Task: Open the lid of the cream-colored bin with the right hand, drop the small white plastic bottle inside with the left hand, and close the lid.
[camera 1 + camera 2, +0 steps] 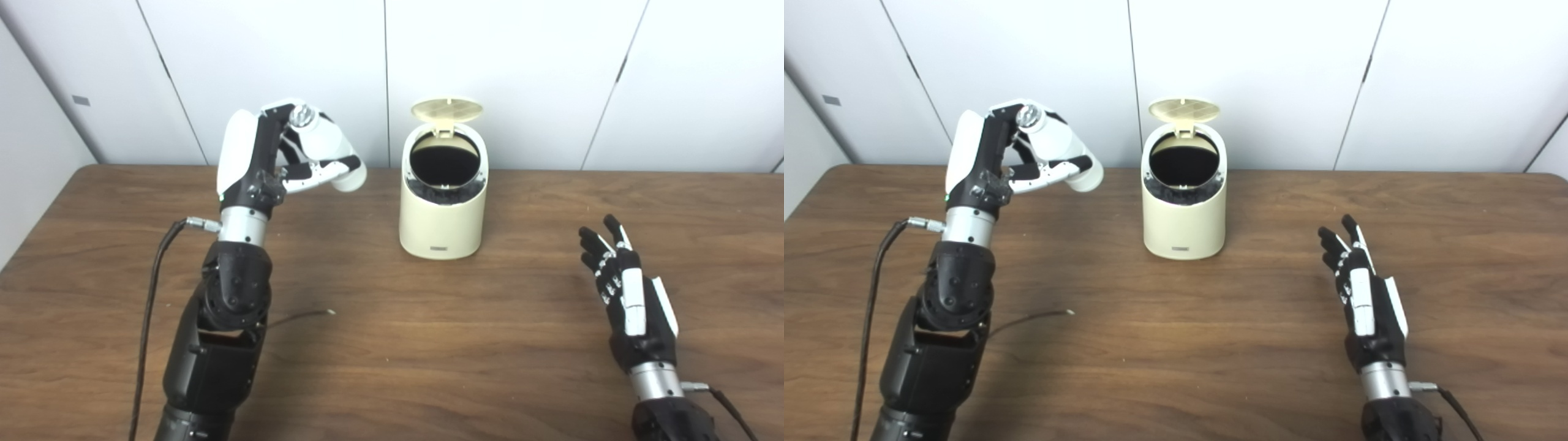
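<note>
We see the left hand (269, 162) clasping the bottle (327, 153) left of the bin (442, 208), lid (446, 109) up; right hand (628, 294) spread, empty.

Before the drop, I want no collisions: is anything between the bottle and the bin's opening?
Nothing visible. The left hand holds the bottle raised left of the bin; the lid stands open behind the opening, and the right hand is well off.
</note>
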